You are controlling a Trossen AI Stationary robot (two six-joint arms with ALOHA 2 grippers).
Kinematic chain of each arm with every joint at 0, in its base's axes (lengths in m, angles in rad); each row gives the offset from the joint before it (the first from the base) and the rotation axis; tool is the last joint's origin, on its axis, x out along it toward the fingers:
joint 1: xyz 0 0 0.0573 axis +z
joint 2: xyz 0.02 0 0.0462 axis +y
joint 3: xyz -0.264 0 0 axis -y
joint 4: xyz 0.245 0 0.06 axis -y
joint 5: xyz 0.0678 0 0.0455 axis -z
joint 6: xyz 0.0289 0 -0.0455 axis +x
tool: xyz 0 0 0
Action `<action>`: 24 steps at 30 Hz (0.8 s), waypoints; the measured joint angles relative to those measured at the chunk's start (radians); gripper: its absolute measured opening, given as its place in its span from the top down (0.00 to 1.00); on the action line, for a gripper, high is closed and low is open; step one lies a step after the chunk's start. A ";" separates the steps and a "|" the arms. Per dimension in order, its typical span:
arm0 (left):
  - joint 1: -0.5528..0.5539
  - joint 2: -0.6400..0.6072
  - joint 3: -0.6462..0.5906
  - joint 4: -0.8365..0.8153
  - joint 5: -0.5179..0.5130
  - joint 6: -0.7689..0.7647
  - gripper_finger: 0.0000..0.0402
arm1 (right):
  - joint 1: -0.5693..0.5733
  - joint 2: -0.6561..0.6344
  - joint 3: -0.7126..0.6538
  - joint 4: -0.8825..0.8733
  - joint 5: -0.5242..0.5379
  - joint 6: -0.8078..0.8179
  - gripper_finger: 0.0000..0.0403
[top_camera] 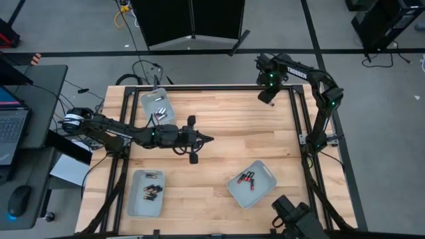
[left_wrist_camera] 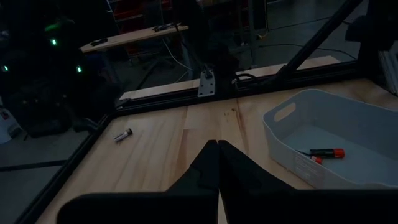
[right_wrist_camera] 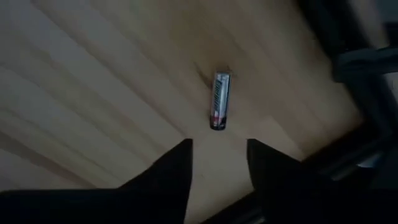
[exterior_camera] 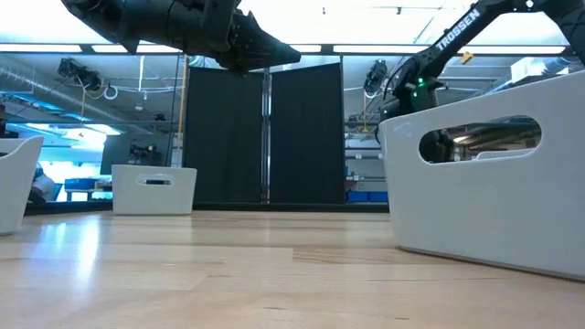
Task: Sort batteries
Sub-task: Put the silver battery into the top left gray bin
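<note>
Above a silvery battery (right_wrist_camera: 220, 100) — right gripper (right_wrist_camera: 217, 163), seemingly parted.

A robotics lab or test workshop — the wooden table (top_camera: 219, 143) at the frame's centre sits in a black metal frame on a grey floor taped with dark lines. At the left edge of the high view stands a desk with a laptop (top_camera: 12, 133) and mouse (top_camera: 20, 197), cables trailing beside it. Across the low view's background run shelving, blue bins and a black curtained partition (exterior_camera: 263, 132) — under long ceiling strip lights.
</note>
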 joint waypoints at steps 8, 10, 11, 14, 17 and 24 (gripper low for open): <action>-0.014 0.000 0.000 0.000 0.000 0.000 0.99 | 0.004 0.002 -0.171 0.187 0.000 -0.008 0.54; -0.014 0.000 0.000 -0.001 0.000 0.001 0.99 | 0.011 0.002 -0.210 0.236 0.000 -0.018 0.54; -0.014 0.000 0.000 -0.001 0.000 0.001 0.99 | 0.014 0.002 -0.228 0.258 0.000 -0.025 0.55; -0.014 0.000 0.000 0.000 0.000 0.001 0.99 | 0.021 0.002 -0.274 0.324 0.007 -0.041 0.56; -0.014 0.000 0.000 0.001 0.000 -0.003 0.99 | 0.023 0.002 -0.303 0.358 0.017 -0.057 0.59; -0.014 0.000 0.000 0.008 0.000 -0.058 0.99 | 0.029 -0.001 -0.314 0.368 0.001 -0.081 0.78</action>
